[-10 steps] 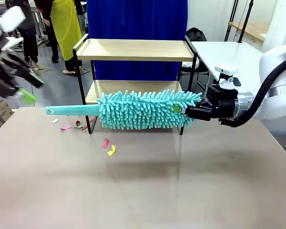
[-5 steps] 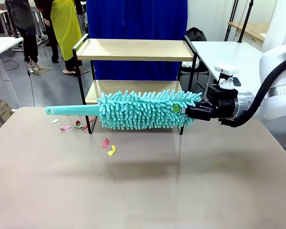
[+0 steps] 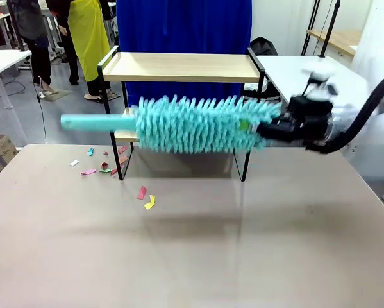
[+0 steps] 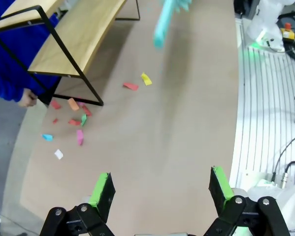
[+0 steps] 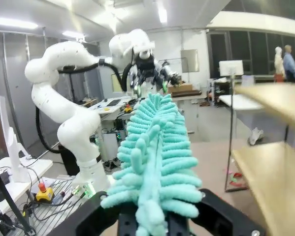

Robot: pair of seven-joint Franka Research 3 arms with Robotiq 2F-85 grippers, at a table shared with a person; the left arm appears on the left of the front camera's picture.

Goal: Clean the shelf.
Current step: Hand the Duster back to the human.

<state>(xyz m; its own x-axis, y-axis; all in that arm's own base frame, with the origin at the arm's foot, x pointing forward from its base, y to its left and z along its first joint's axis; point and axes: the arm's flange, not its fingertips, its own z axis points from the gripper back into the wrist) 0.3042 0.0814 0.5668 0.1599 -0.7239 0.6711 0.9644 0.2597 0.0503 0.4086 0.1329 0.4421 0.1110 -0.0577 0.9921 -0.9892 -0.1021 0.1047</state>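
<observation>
I have the right gripper (image 3: 267, 130) clamped on the fluffy end of the teal microfibre duster (image 3: 195, 123), which I am holding level in front of the shelf (image 3: 179, 67), its head spanning the gap between the two boards and its bare handle (image 3: 92, 121) poking out past the left legs. The shelf stands at the far edge of the table (image 3: 192, 244), with coloured paper scraps (image 3: 146, 197) scattered on the table near its left legs. The duster looks motion-blurred, so I judge I am lifting it. To do this well I want the head kept flat and just brushing the lower board, drawn along its whole length, clear of the black frame posts so it doesn't snag or tip the rack. My left gripper (image 4: 159, 194) hangs wide open and empty above the table's left side.
</observation>
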